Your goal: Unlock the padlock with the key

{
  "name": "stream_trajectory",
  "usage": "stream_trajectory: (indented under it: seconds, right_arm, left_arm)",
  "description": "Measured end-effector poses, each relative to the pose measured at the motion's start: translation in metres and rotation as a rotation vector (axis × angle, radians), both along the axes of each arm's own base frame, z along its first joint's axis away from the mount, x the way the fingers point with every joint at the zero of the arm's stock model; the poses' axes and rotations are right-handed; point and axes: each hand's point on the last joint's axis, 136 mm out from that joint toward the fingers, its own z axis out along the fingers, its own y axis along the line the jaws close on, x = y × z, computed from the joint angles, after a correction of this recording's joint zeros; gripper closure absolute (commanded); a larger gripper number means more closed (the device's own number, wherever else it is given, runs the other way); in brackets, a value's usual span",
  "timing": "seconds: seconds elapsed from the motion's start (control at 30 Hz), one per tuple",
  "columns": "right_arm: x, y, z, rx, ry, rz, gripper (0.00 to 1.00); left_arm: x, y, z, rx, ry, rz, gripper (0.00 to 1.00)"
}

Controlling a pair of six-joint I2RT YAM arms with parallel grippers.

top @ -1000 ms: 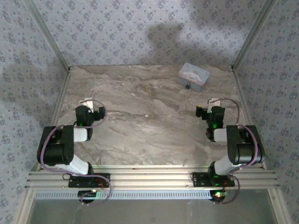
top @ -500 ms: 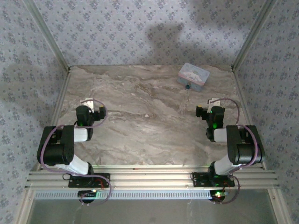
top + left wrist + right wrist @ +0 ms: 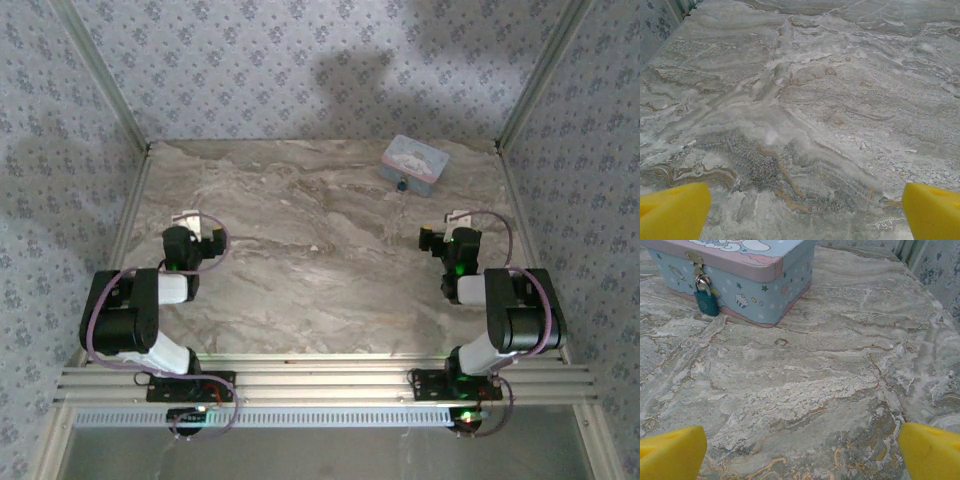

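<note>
While the left gripper (image 3: 802, 212) and right gripper (image 3: 800, 452) stand wide open and empty, the padlock (image 3: 706, 299) hangs on the tin (image 3: 765, 270), far right on the worktop (image 3: 840, 365). Work appears unstarted; the next move calls for securing the key.

The desk (image 3: 840, 100) is marbled grey and cream, with rusty orange-brown veins just ahead of the left tool (image 3: 805, 212), whose fingertips (image 3: 670, 210) are bright yellow. The right tool (image 3: 800, 452) has the same yellow fingertips (image 3: 930, 450). Ahead of it and to its left, the tin (image 3: 775, 295) is pale blue with a pink rim and base band, dotted with small stars and cupcakes; its lid (image 3: 740, 246) carries a pastel cartoon. The padlock (image 3: 706, 302) on its front is dark teal-green with a silvery shackle, under a brass-coloured hasp (image 3: 694, 259). The walls (image 3: 250, 70) are pale grey-blue with a small repeating floral print. The arms (image 3: 125, 320) are black with white sections.
</note>
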Motion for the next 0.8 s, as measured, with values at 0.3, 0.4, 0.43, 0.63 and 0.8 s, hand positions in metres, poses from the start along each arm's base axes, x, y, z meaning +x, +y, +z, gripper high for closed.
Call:
stream_trajectory:
  seconds: [0.3, 0.4, 0.43, 0.63, 0.8]
  right_arm:
    - [0.0, 0.0, 0.0, 0.0, 0.0, 0.0, 0.0]
    - [0.0, 0.0, 0.0, 0.0, 0.0, 0.0, 0.0]
    - [0.0, 0.0, 0.0, 0.001, 0.0, 0.0, 0.0]
    - [0.0, 0.002, -0.001, 0.002, 0.015, 0.008, 0.0]
    - [0.017, 0.007, 0.029, -0.002, 0.056, 0.023, 0.0]
  left_arm:
    - [0.0, 0.0, 0.0, 0.0, 0.0, -0.001, 0.02]
    - [0.0, 0.0, 0.0, 0.0, 0.0, -0.001, 0.02]
    - [0.0, 0.0, 0.0, 0.0, 0.0, 0.0, 0.02]
    - [0.0, 0.0, 0.0, -0.001, 0.001, -0.002, 0.02]
    - [0.01, -0.001, 0.004, -0.004, 0.072, -0.003, 0.02]
